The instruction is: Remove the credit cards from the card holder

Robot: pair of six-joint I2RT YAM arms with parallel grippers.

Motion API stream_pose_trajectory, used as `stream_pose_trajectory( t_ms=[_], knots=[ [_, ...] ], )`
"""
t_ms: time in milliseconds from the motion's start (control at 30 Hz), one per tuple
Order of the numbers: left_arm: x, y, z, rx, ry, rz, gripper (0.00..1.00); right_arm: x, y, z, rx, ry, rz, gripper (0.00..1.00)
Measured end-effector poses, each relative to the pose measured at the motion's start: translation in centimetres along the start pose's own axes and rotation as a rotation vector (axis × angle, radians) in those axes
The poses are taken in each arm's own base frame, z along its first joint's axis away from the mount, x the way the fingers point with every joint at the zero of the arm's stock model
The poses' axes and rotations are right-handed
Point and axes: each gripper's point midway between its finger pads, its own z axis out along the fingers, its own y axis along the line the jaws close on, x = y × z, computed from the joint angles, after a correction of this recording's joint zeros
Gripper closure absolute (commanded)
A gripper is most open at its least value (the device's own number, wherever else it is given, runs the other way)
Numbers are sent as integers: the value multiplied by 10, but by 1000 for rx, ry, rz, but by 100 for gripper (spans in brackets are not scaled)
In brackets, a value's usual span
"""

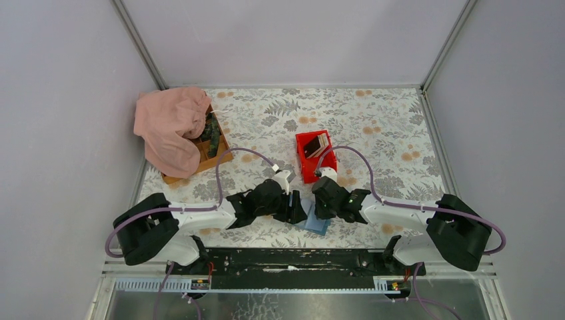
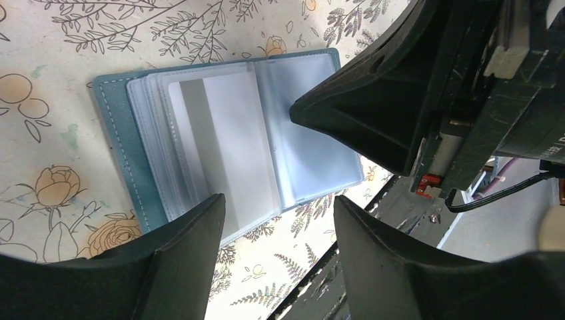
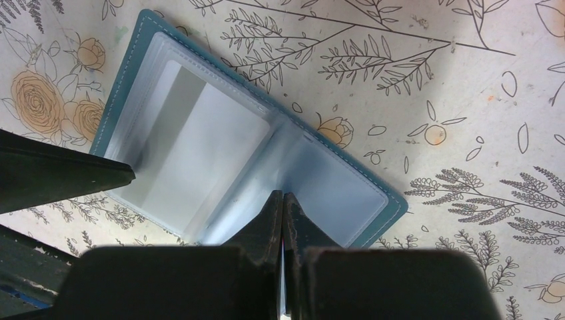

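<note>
**At the near edge: card holder open, job maybe half done**

Right in front of the arm bases, the card holder (image 2: pixel 116 153) lay flat and opened up on the worktop (image 1: pixel 373 127), clear sleeves fanned out, with both claws over it. The left claw (image 2: pixel 276 227) was spread wide above the sleeves, gripping nothing. The right claw (image 3: pixel 283 207) was clenched, its tips together and down on the sleeve by the fold. I couldn't tell if it had plastic pinched between them or was just pressing the page flat.

At least one white card (image 2: pixel 226 147) sat in the top sleeve on the left half. The sleeves on the right half looked empty to me, and the stack under the white card was too cloudy to read.

Further back, the red bin (image 1: pixel 312 170) already held a few credit cards (image 1: pixel 316 145), dark and tan ones, so my guess is a good chunk was done, with the white card left to pull.

At the far left, a pink cloth (image 1: pixel 170 127) was draped over a wooden box (image 1: pixel 213 157), well away from the action.
</note>
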Motion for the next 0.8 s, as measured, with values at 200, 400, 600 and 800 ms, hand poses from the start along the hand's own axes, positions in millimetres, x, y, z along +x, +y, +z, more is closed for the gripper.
stream_pose_trajectory(
  t_ms=[200,400,600,800],
  knots=[
    [-7,2,-4,-19,-29,5,33,0,-1,0,2,1,3,100],
    [-13,10,-6,-44,-47,-2,33,0,-1,0,3,0,3,100],
    [-11,17,-3,-63,-35,-7,33,0,-1,0,3,0,3,100],
    [-2,24,2,-80,-2,-12,33,0,-1,0,3,0,3,100]
  ],
)
